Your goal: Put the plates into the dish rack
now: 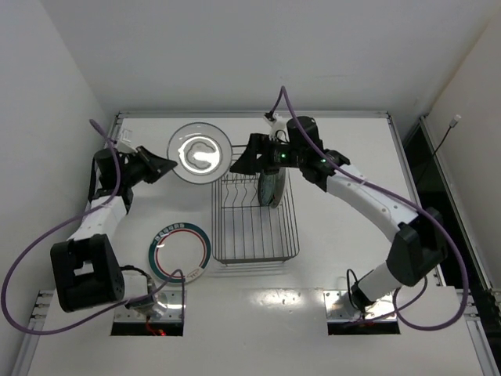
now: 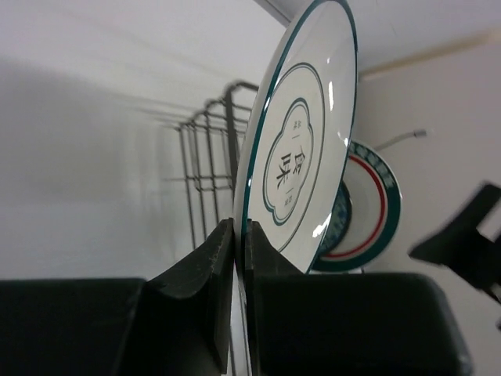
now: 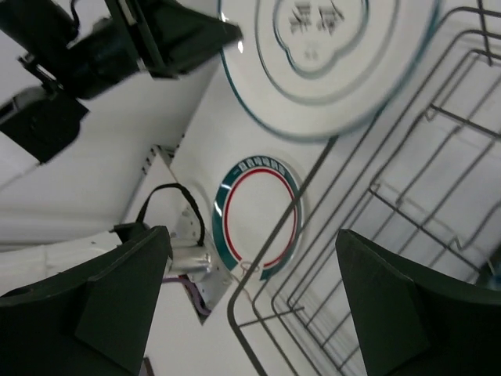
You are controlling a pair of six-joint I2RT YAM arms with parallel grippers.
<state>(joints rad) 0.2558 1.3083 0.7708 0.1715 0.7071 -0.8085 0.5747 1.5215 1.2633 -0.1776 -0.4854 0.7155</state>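
White walls close in a white worktop (image 1: 329, 243), with the dish rack (image 1: 255, 260) at the centre of the top view. The left gripper (image 2: 239, 235) is clamped on the rim of the ringed plate (image 2: 301, 149) and holds it in the air just off the rack's upper-left corner, not yet over the prongs. The right gripper (image 3: 254, 235) hangs beside it, jaws wide apart with nothing between them. A red-ringed plate (image 1: 180, 251) lies flat on the worktop to the left of the rack, so I judge two plates are left to load.

In the rack's upper right, something round stands on edge. The left wrist view shows what looks like a teal plate (image 2: 338, 223) in front of a second red-ringed plate (image 2: 377, 205). Both are half hidden behind the held plate, so I cannot tell which slots they sit in.
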